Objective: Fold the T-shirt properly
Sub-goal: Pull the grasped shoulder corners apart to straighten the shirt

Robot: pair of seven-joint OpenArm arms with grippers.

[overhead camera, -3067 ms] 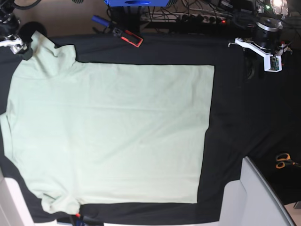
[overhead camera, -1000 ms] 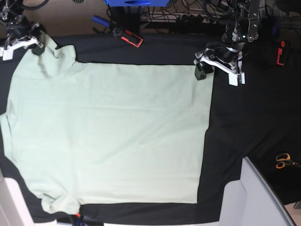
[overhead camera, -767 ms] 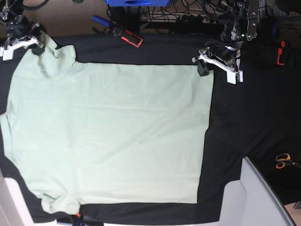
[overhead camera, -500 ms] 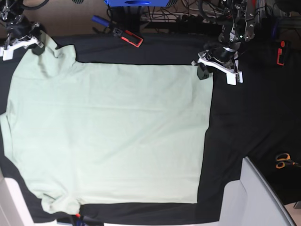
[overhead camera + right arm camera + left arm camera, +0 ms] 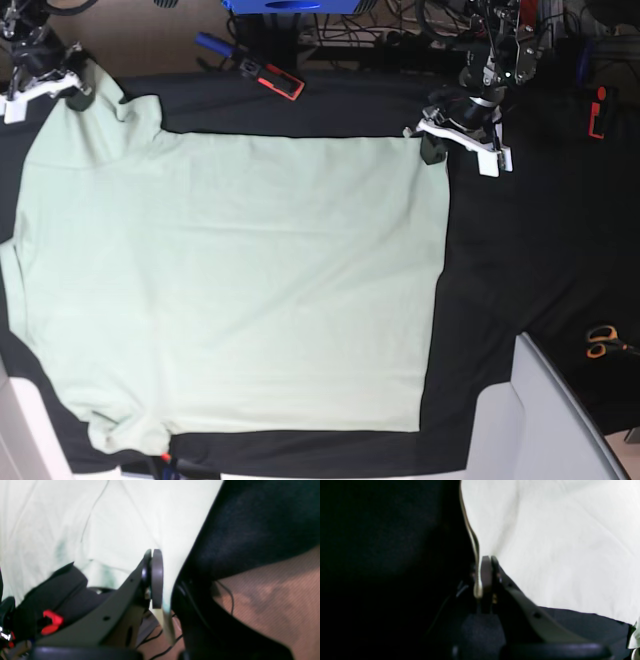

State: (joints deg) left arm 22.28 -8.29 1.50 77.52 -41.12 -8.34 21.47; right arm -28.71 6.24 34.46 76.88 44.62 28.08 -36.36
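Black-clothed worktop [image 5: 520, 250] carries the soft, limp T-shirt [image 5: 230, 290], best held at corners, where left tool [image 5: 486, 562] and right tool [image 5: 152, 555] each pinch fabric.

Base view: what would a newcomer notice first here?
A large pale green T-shirt lies spread flat on the black cloth, filling most of the picture. The left gripper pinches its far right corner, and the right gripper pinches the sleeve at far left.

One T-shirt [image 5: 230, 290], two grippers, one pair of scissors [image 5: 601, 341].
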